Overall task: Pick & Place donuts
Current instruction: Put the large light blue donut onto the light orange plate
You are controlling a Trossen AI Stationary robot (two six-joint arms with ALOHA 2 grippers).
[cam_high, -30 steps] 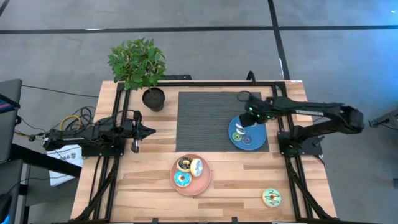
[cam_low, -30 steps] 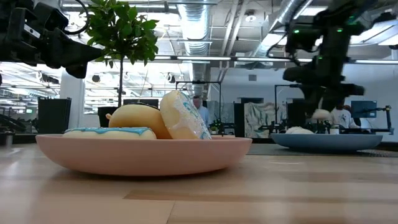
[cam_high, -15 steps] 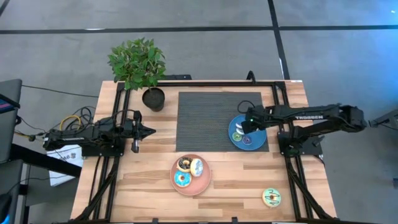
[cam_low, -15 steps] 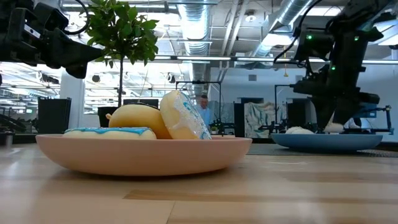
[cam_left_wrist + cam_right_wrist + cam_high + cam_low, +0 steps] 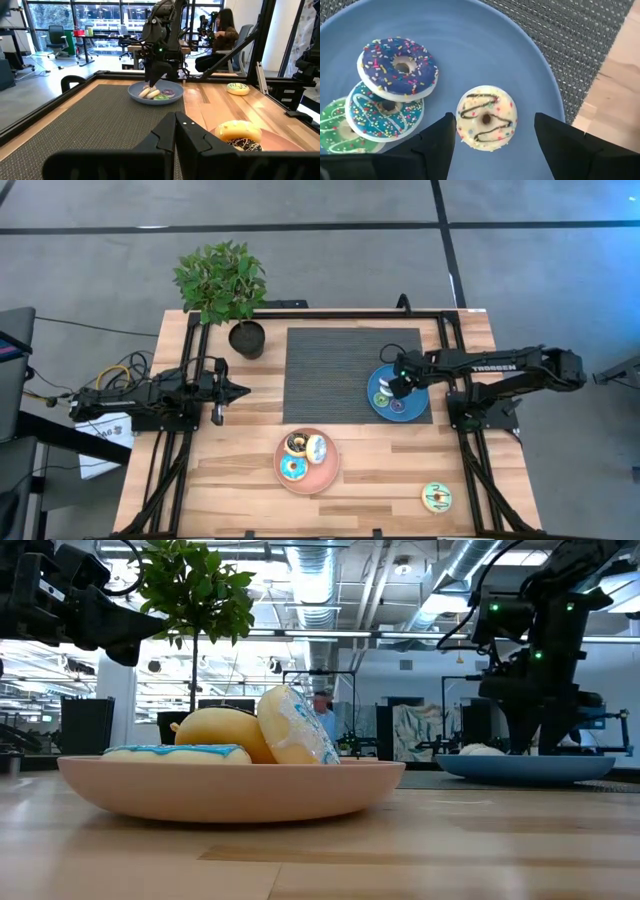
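A cream donut (image 5: 486, 119) with a brown squiggle lies flat on the blue plate (image 5: 470, 45), between the fingers of my open right gripper (image 5: 494, 118), which points down over the plate (image 5: 420, 406); I see a gap on only one side. Beside it on the plate lie a purple donut (image 5: 398, 68), a teal one (image 5: 380, 113) and a green one (image 5: 334, 131), overlapping. The pink plate (image 5: 326, 473) holds a dark brown (image 5: 297, 443), a white (image 5: 316, 448) and a blue donut (image 5: 293, 469). A green-yellow donut (image 5: 437, 497) lies on the wood. My left gripper (image 5: 175, 131) waits shut at the table's left.
A grey ribbed mat (image 5: 335, 370) covers the table's far middle, and the blue plate sits on its right part. A potted plant (image 5: 222, 280) stands at the far left corner. Black frame rails run along the table's left and right sides.
My right gripper has sunk onto the blue plate, shifting a little toward the table's near edge, with the cream donut between its fingers. Its fingers have spread apart, and the donut now lies on the plate.
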